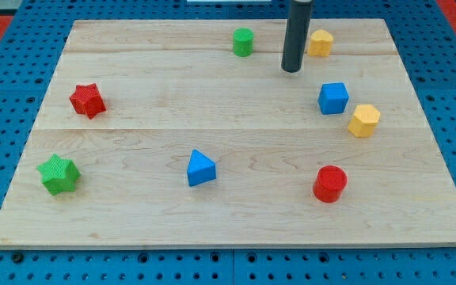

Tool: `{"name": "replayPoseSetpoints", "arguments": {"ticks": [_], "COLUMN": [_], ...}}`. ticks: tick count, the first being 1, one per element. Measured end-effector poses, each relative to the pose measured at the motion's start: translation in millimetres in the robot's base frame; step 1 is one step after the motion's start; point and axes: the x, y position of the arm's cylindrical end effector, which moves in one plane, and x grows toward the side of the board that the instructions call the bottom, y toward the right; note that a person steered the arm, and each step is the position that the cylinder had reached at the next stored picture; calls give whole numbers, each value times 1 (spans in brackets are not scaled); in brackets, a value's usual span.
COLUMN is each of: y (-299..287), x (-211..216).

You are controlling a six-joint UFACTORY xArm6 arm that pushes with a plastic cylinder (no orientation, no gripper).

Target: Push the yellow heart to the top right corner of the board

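The yellow heart (320,42) lies near the view's top, right of centre, on the wooden board (228,214). My tip (292,70) is the lower end of the dark rod. It rests on the board just left of and slightly below the heart, a small gap away. The board's top right corner (382,24) lies further right of the heart.
A green cylinder (243,41) sits left of the rod. A blue cube (332,97) and a yellow pentagon-like block (364,120) lie below the heart. Also on the board are a red cylinder (329,183), a blue triangle (200,168), a red star (87,100) and a green star (58,174).
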Motion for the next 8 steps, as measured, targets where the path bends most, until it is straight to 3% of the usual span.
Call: {"name": "replayPoseSetpoints", "arguments": {"ticks": [4,5,6,7,8], "y": [67,128,154,159,210], "x": [-94,-94,-120,-80,-64]}}
